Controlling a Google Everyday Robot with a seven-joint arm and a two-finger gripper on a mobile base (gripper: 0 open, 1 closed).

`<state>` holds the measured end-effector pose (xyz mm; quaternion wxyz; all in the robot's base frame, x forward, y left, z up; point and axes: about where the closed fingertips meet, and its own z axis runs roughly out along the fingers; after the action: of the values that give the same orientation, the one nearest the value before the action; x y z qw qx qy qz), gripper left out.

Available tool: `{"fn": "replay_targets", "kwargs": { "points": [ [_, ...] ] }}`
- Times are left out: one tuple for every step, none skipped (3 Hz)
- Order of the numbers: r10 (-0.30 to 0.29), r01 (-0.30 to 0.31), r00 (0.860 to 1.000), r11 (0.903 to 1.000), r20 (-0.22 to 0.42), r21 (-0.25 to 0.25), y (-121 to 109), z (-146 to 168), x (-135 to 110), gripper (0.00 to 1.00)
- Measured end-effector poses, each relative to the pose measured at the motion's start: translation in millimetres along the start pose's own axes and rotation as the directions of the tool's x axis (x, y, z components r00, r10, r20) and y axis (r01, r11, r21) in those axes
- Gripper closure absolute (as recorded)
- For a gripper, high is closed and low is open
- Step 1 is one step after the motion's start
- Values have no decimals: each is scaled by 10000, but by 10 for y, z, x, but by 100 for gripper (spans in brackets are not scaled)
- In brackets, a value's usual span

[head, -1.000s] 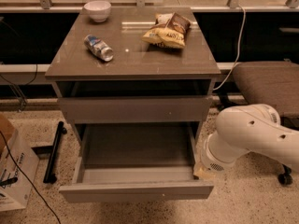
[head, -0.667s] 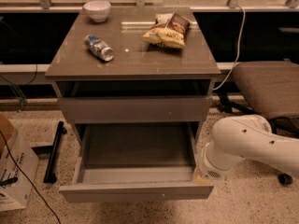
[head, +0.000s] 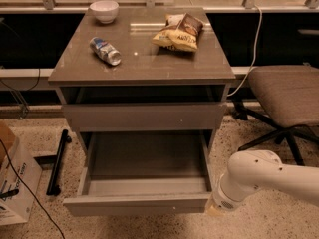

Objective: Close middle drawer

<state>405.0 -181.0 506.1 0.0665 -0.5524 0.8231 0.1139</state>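
One bowl (head: 104, 10), one can (head: 105, 51), one chip bag (head: 182, 36)

middle drawer (head: 144, 203) pulled out; floor in front of its panel is free. gripper (head: 214, 211) sits at its front right corner. chair (head: 286, 96) crowds the right side. cardboard box (head: 15, 183) and black bar (head: 57, 161) narrow the left.

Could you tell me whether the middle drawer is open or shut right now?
Open: the middle drawer is pulled well out, with its floor and side walls showing. The gripper is beside its right front corner.
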Motion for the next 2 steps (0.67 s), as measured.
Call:
{"fn": "replay_targets", "kwargs": {
  "points": [
    [795, -786, 9968, 9950, 116, -614, -44, 351, 159, 100],
    [883, -870, 9960, 9934, 133, -751, -38, 461, 168, 100]
  ]
}}
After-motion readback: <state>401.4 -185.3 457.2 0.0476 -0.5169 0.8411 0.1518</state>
